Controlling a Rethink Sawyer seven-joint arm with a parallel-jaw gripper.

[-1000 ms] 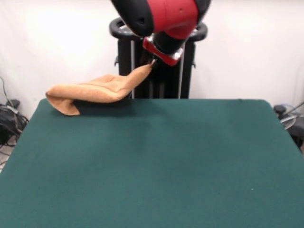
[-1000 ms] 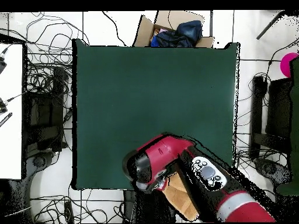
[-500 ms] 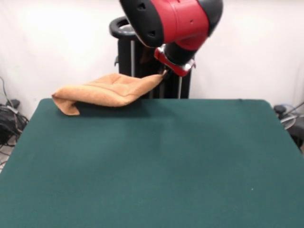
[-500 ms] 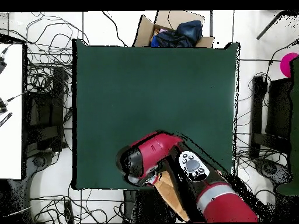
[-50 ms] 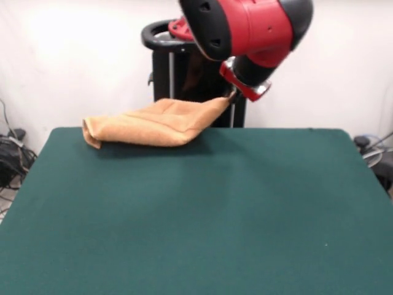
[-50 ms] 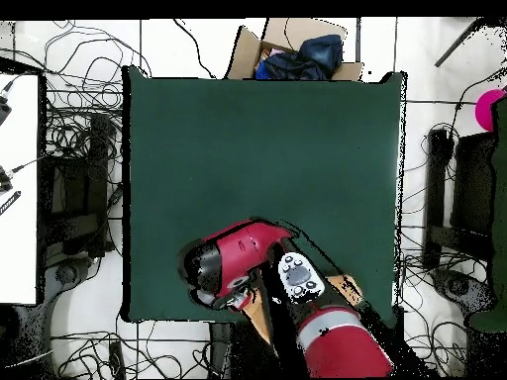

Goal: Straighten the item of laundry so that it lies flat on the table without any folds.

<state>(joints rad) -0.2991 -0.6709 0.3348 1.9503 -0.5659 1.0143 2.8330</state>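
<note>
The item of laundry [image 5: 153, 121], an orange-tan towel, lies bunched and folded along the far left part of the green table [image 5: 196, 215]. Its right corner is pulled up off the table to my gripper [image 5: 231, 96], which is shut on that corner under the red and black arm head [image 5: 252, 27]. In the overhead view the arm [image 6: 233, 265] covers the gripper and most of the towel. Only tan strips of the towel [image 6: 259, 313] show beside the arm at the table's [image 6: 257, 148] bottom edge.
A cardboard box [image 6: 297, 51] with dark blue cloth stands just past the table's top edge in the overhead view. Cables [image 6: 79, 129] lie on the floor around the table. A white surface [image 6: 18, 188] stands at the left.
In the front view the gripper has moved right and slightly down with the towel corner. The towel has been dragged right, and its left end now rests on the table.
</note>
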